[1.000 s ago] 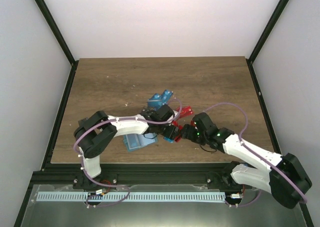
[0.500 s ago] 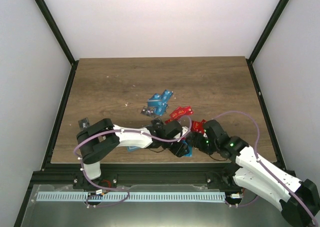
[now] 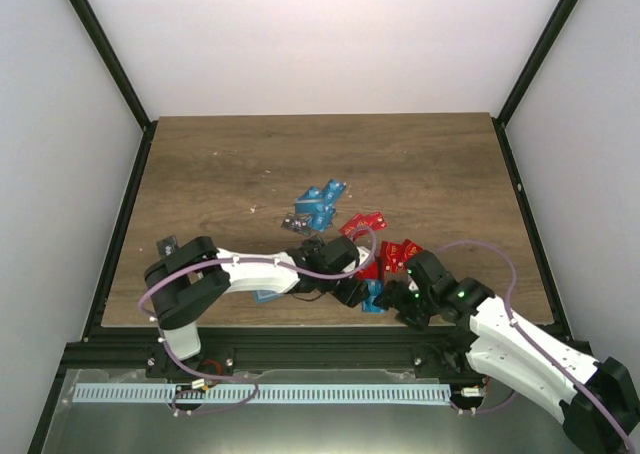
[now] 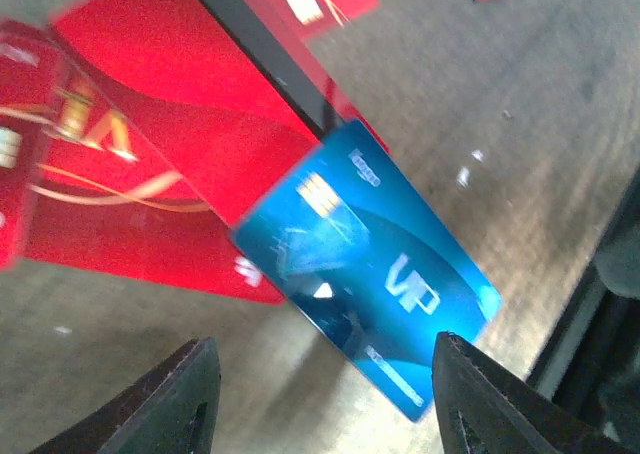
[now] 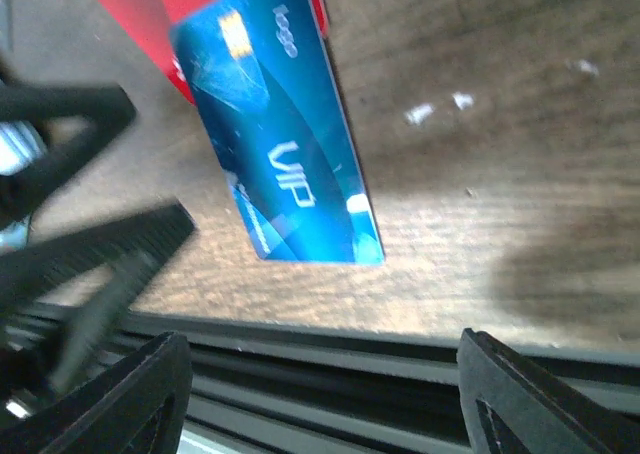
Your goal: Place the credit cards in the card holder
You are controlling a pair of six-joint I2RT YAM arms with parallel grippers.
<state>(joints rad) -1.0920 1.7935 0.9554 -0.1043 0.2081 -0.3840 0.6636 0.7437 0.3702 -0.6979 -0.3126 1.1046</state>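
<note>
A bright blue credit card (image 3: 373, 297) marked VIP lies flat on the wood close to the table's front edge. In the left wrist view this blue card (image 4: 372, 279) overlaps red credit cards (image 4: 150, 174), just beyond my left gripper (image 4: 325, 404), which is open and empty. My right gripper (image 5: 320, 394) is open too, hanging over the front rail with the blue card (image 5: 280, 164) ahead of it. More red cards (image 3: 385, 244) and blue cards (image 3: 320, 204) are scattered farther back. The teal card holder (image 3: 262, 295) shows only partly under my left arm.
The black front rail (image 5: 350, 349) of the table runs right below my right gripper. My left gripper's dark fingers (image 5: 85, 244) show at the left of the right wrist view. The two grippers (image 3: 385, 296) sit close together near the front edge.
Both grippers have shifted toward the near edge, the right arm swinging right. The blue card now lies near the front edge, and more red cards show behind. The left jaws have narrowed somewhat.
</note>
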